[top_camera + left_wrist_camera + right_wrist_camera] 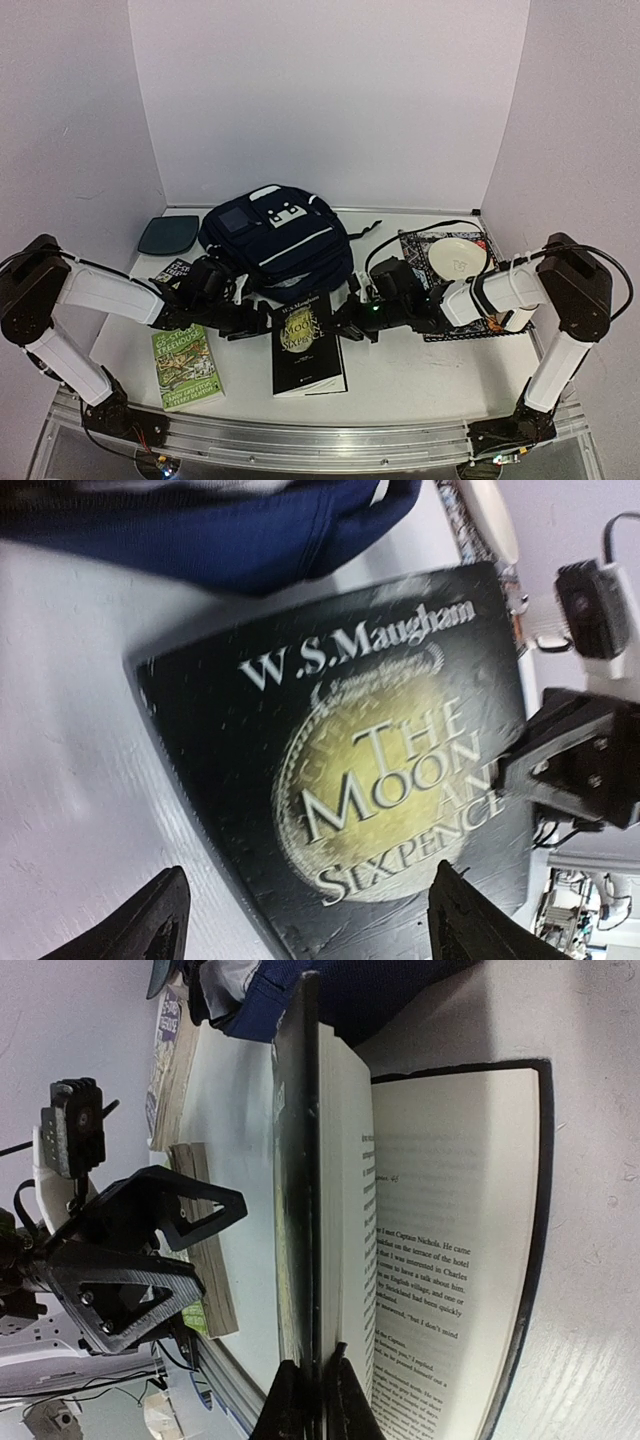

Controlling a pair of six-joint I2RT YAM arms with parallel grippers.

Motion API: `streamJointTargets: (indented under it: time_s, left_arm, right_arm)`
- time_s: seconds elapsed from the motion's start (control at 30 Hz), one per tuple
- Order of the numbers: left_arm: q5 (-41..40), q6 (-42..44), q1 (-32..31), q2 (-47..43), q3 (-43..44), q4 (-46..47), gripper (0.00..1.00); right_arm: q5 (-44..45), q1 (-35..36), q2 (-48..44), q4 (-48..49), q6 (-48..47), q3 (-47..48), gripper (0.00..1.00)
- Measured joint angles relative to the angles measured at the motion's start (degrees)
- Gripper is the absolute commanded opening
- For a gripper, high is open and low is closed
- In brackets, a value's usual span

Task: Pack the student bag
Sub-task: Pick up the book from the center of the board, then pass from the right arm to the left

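The student bag (278, 240), navy with white stripes, lies at the back middle of the table; its blue fabric (230, 540) shows in the left wrist view. In front of it lies a black book, "The Moon and Sixpence" (308, 350). My right gripper (320, 1365) is shut on the book's front cover and a few pages, lifted off the printed pages (440, 1240) below. My left gripper (308, 880) hangs open over the cover (370, 770), at the book's left edge (255, 322), holding nothing.
A green book (187, 367) lies at the front left, and another book (172, 270) lies partly under the left arm. A dark teal flat pad (168, 234) sits at the back left. A white disc (458, 257) rests on a patterned mat (425, 243) at the right.
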Motion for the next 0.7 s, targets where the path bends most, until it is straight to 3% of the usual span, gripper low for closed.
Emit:
streamJointTargets:
  time_s: [0.7]
  left_arm:
    - [5.7,-6.3,5.5,-4.0,-1.8,9.6,0.87]
  right_arm:
    - [-5.4,-2.0,-8.5,5.5,1.9,-1.3,0.0]
